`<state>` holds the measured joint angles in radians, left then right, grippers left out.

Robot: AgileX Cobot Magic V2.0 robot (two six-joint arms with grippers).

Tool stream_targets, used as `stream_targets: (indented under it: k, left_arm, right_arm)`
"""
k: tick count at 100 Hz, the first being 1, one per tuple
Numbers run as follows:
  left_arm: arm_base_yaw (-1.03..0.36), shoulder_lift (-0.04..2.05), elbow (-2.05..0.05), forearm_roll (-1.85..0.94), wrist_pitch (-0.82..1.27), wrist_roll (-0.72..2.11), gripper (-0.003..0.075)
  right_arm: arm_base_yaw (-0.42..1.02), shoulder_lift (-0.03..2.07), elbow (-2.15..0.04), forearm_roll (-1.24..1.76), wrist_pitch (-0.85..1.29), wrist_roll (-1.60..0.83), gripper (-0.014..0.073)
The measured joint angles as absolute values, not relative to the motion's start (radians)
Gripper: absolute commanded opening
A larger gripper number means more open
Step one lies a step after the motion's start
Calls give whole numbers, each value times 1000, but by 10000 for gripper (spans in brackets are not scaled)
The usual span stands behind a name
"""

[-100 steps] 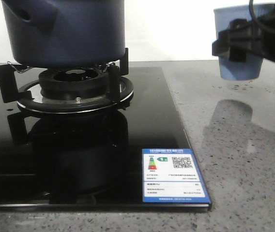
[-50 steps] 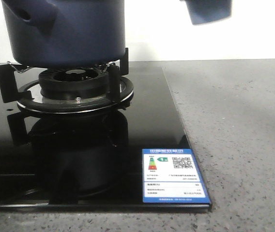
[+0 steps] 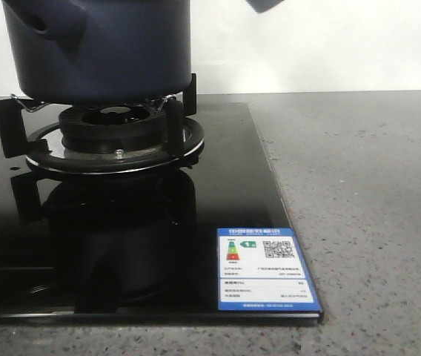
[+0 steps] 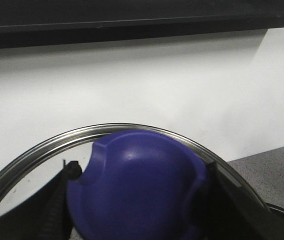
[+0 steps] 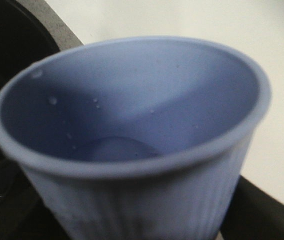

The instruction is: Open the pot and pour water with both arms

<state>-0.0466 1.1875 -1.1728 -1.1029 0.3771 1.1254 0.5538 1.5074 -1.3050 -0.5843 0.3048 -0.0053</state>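
The dark navy pot (image 3: pixel 99 48) stands on the gas burner (image 3: pixel 114 137) at the far left of the front view, with its top cut off by the frame. My left gripper (image 4: pixel 137 200) is shut on the blue knob (image 4: pixel 142 185) of the steel-rimmed glass lid (image 4: pixel 42 147), with a black finger (image 4: pixel 57 200) on each side. It holds the lid up against the white wall. My right gripper (image 5: pixel 137 220) is shut on the light blue ribbed cup (image 5: pixel 132 125), which has droplets inside. Only a corner of the cup (image 3: pixel 264 4) shows at the top of the front view.
The black glass hob (image 3: pixel 240 193) carries a blue energy label (image 3: pixel 266 268) near its front right corner. Speckled grey counter (image 3: pixel 366 222) lies to its right. A white wall stands behind. Black pan supports (image 3: pixel 7 126) ring the burner.
The right gripper has lifted the cup up and to the left, from the right side of the front view until only its corner shows at the top. The pot has not moved.
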Motion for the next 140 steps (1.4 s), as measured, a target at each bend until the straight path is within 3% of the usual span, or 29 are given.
stream_targets:
  k: [48,140]
  left_arm:
    - [-47,1188,-1173,-1107,377,1125,274]
    - [-47,1188,-1173,-1107,377,1125,274]
  right_arm:
    - [663,1623,-1416,-1005,449,-7,417]
    - [665,1657,-1418,-1675,287,-7,414]
